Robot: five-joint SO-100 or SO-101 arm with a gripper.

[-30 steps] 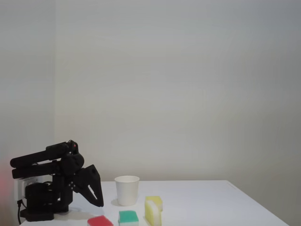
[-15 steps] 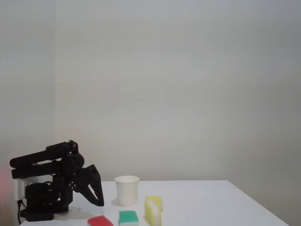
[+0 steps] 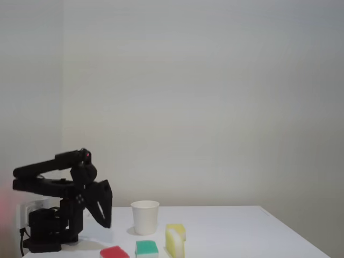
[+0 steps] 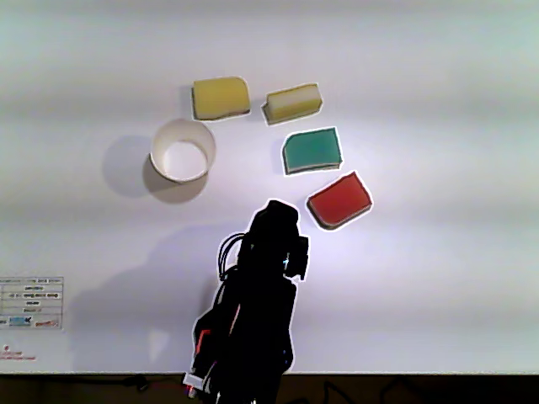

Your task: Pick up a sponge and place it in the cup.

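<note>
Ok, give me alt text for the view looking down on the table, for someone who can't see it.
Looking down on a white table: a black robot arm reaches up from the bottom edge toward a white paper cup, empty. Beyond lie two yellow sponges, with a green sponge and a red sponge to the cup's right.
</note>
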